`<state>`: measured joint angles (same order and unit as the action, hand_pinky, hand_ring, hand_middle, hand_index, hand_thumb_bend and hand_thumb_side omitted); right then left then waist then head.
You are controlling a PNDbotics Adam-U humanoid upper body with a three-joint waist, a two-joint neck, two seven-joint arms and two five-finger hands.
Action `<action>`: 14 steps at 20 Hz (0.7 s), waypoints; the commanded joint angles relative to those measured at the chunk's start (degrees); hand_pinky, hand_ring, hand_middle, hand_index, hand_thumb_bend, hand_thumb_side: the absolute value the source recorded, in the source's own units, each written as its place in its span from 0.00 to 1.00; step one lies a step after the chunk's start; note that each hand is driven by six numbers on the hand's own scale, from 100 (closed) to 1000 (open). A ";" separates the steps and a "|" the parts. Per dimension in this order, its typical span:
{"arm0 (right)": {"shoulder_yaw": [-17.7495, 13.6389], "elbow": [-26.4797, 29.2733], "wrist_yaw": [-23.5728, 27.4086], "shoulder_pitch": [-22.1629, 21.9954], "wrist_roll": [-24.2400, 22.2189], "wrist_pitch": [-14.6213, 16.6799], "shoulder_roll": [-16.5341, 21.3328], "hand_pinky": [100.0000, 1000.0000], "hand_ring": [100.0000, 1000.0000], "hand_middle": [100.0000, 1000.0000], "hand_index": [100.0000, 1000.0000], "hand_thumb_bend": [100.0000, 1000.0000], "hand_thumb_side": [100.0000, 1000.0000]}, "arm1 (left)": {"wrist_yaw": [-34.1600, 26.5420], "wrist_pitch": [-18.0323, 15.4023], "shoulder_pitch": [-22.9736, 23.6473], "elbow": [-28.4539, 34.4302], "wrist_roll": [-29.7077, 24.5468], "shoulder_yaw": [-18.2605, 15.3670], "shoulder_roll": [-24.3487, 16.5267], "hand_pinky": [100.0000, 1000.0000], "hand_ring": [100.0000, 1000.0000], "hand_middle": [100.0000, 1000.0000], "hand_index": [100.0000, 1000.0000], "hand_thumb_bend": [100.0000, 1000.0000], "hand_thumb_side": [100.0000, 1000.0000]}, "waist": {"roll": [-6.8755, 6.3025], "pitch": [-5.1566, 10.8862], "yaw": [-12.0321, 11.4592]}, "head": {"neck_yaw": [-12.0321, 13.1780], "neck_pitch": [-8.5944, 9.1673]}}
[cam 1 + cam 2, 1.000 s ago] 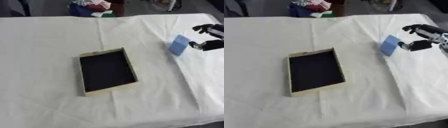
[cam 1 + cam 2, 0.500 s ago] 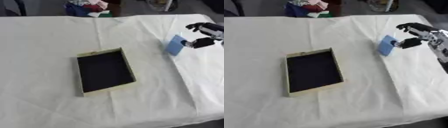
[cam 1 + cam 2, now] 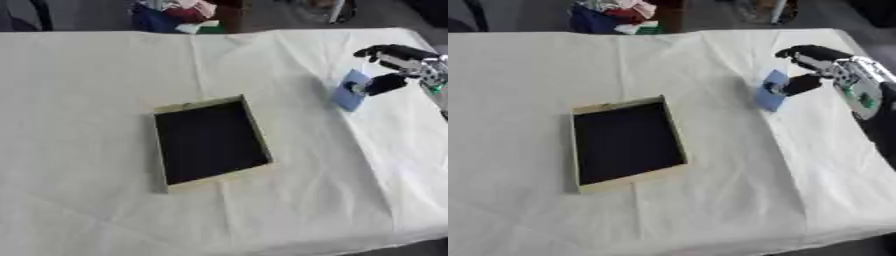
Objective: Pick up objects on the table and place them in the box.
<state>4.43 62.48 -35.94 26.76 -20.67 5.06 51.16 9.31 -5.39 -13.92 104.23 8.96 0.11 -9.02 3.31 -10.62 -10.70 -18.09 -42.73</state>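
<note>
One shallow tan cardboard box with a black interior [image 3: 210,141] is lying mid-table; one flat light-blue rectangular block [image 3: 350,90] is standing far right. One black right hand [image 3: 815,70] is open at the block, which is still resting on the white tablecloth [image 3: 105,70].

Right hand [image 3: 811,67]: black fingers and black thumb on a silver-grey palm section. Wrist casing silver with small green marks visible in the right eye view. Forearm beyond it black. Finer details indistinct.
</note>
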 commanded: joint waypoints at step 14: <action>-2.99 0.23 -1.58 -0.43 6.10 -3.27 4.68 0.95 0.97 0.96 1.00 0.17 0.54 | -0.21 -0.02 -0.96 0.87 -0.30 0.15 -0.97 0.71 0.51 0.51 0.64 0.35 0.64 | -0.16 0.05 -1.02 | -0.49 1.66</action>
<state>2.64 62.44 -38.34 25.87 -15.26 1.99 52.53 9.29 -5.29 -14.18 104.23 8.83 0.14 -9.03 3.23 -11.32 -11.78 -18.34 -41.73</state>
